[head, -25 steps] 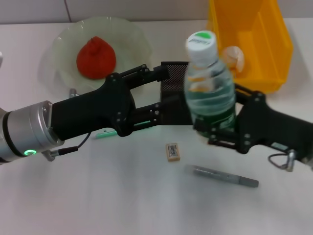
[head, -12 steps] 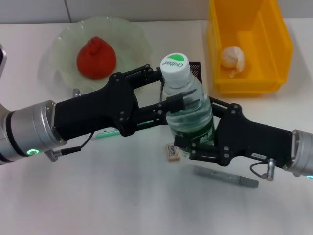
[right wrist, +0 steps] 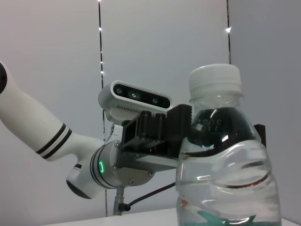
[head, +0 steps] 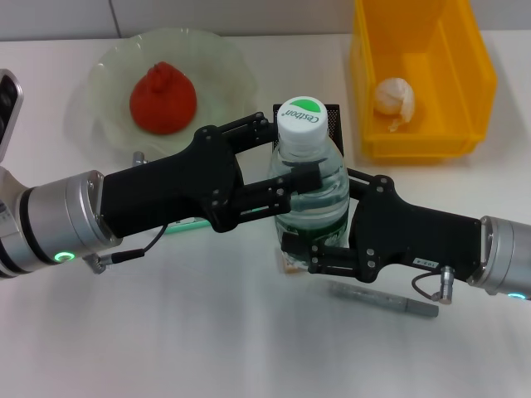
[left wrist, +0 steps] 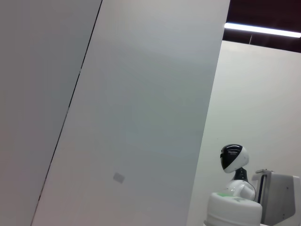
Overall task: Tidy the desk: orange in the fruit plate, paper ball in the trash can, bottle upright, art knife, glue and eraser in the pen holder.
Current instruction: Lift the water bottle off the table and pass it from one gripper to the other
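Note:
The clear bottle [head: 311, 186], with its white and green cap, is held upright in the air above mid-table. My right gripper [head: 332, 220] reaches in from the right and is shut on the bottle's lower body. My left gripper [head: 290, 153] comes from the left, open, its fingers straddling the bottle's upper part. The right wrist view shows the bottle [right wrist: 225, 165] close up, and its cap [left wrist: 233, 212] shows in the left wrist view. The orange [head: 163, 98] lies in the green fruit plate [head: 104, 75]. The paper ball [head: 393, 97] lies in the yellow trash can [head: 477, 79]. The eraser [head: 287, 265] is mostly hidden. The grey art knife [head: 383, 300] lies near the front.
The black mesh pen holder [head: 333, 116] stands just behind the bottle, mostly hidden. A green stick [head: 187, 225], seemingly the glue, peeks out under my left arm. In the right wrist view my left arm [right wrist: 136, 141] is behind the bottle.
My right gripper has carried the bottle leftward and down, in between the left gripper's fingers. The left arm has shifted slightly right; its finger spread looks unchanged.

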Controlling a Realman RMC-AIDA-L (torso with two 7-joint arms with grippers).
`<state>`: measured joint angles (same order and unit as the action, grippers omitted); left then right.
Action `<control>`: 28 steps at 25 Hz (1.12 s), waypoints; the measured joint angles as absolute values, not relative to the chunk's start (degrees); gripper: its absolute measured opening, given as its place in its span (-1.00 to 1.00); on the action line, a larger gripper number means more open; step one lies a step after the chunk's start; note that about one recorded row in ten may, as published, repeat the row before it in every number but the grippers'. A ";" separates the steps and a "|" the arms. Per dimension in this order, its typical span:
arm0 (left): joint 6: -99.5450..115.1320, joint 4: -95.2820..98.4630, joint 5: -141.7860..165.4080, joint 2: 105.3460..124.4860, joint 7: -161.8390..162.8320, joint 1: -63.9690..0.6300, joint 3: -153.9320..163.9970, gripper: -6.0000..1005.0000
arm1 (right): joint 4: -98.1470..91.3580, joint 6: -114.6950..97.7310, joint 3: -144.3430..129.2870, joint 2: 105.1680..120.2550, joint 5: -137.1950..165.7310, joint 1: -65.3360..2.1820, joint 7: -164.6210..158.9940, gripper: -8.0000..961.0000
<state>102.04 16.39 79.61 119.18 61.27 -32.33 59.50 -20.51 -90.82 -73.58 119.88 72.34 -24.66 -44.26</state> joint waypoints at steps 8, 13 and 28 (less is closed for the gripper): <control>101.97 16.35 79.61 119.18 61.14 -32.47 59.44 0.44 | -19.31 -90.49 -73.66 119.88 72.33 -25.73 -44.23 0.59; 101.96 16.34 79.61 119.18 61.14 -32.59 59.50 0.44 | -18.92 -90.09 -73.65 119.88 72.56 -26.33 -44.21 0.59; 101.66 16.35 79.53 119.18 61.13 -33.00 59.50 0.44 | -17.75 -88.82 -73.95 119.72 72.89 -28.27 -46.00 0.60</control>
